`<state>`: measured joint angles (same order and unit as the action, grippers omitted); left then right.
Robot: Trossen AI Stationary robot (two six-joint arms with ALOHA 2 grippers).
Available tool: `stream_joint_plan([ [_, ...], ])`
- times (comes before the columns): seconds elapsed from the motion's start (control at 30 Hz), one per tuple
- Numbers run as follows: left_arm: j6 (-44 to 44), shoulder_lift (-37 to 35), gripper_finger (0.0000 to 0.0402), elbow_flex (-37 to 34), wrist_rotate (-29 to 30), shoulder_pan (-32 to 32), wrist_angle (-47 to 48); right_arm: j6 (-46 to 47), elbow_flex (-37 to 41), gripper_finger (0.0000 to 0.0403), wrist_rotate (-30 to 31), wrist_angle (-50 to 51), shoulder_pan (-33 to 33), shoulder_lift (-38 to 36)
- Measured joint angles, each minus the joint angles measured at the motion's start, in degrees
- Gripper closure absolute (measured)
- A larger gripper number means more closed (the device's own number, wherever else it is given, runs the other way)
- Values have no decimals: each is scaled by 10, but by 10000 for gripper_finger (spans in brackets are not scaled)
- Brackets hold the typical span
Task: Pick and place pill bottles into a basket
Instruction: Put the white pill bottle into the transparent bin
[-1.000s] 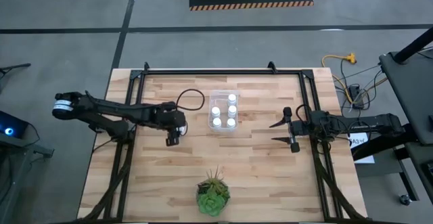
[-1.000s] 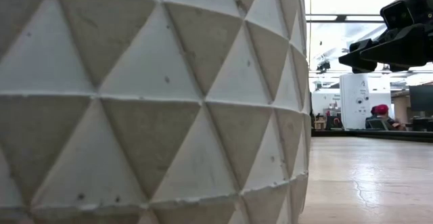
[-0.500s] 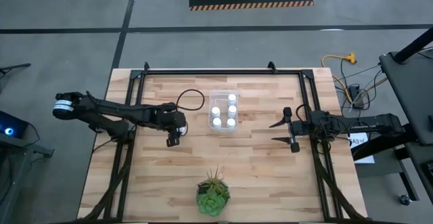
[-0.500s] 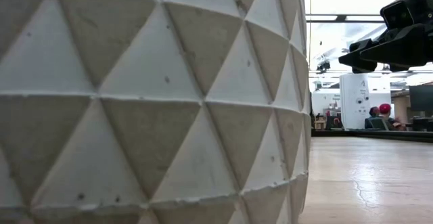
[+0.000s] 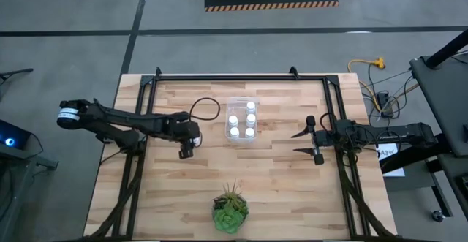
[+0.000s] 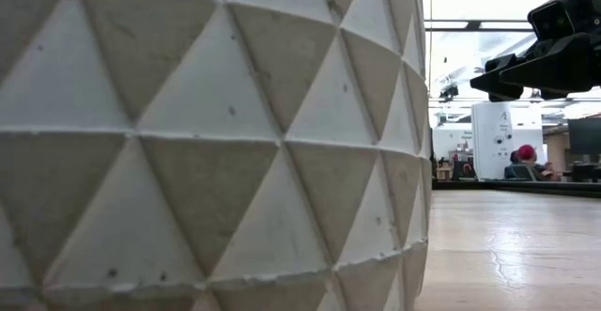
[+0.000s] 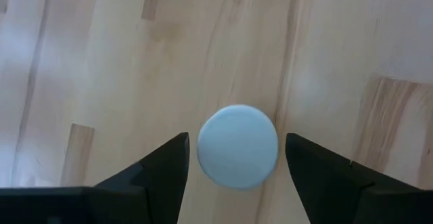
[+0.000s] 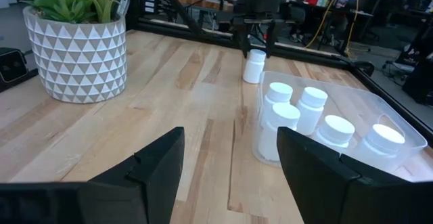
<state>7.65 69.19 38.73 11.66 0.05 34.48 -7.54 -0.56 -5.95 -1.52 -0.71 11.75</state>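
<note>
Left gripper (image 7: pixel 233 176) jaws wide, now straddling last loose pill bottle (image 7: pixel 237 145), left-centre on counter (image 5: pixel 292 176); five already in basket (image 5: pixel 242 103). Right gripper (image 5: pixel 302 142) idle, jaws wide.

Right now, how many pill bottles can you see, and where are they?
6. Five pill bottles stand in the basket. The sixth stands on the table between the left gripper's open fingers. None looks hidden.

Six pill bottles: five in basket (image 5: pixel 242 121), one (image 7: pixel 237 145) on tabletop (image 5: pixel 292 176) between left hand (image 7: pixel 237 158) fingers. One basket. One potted plant (image 5: pixel 230 209). Two arms, two hands.
</note>
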Motion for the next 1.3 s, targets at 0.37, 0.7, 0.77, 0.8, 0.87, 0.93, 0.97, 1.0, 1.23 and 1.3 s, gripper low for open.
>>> stream_joint_plan([
  [0.37,7,0,280,-13,2,0,-14,0,0,177,0,0,0,0],
  [0.7,-8,0,294,-10,0,0,-40,0,0,177,0,0,0,0],
  [0.77,-10,0,314,-6,0,0,-40,0,0,177,0,0,0,0],
  [0.8,-10,0,327,-4,0,0,-41,0,0,177,0,0,0,0],
  [0.87,-14,0,353,0,0,0,-42,0,0,177,0,0,0,0],
  [0.93,-19,0,379,2,0,0,-40,0,0,177,0,0,0,0],
  [0.97,-20,0,390,3,0,0,-41,0,0,177,0,0,0,0],
  [1.0,-20,0,396,4,0,0,-41,0,0,177,0,0,0,0],
  [1.23,-21,0,377,6,1,0,-40,0,0,177,0,0,0,0],
  [1.3,-21,0,372,6,2,0,-40,0,0,177,0,0,0,0],
])
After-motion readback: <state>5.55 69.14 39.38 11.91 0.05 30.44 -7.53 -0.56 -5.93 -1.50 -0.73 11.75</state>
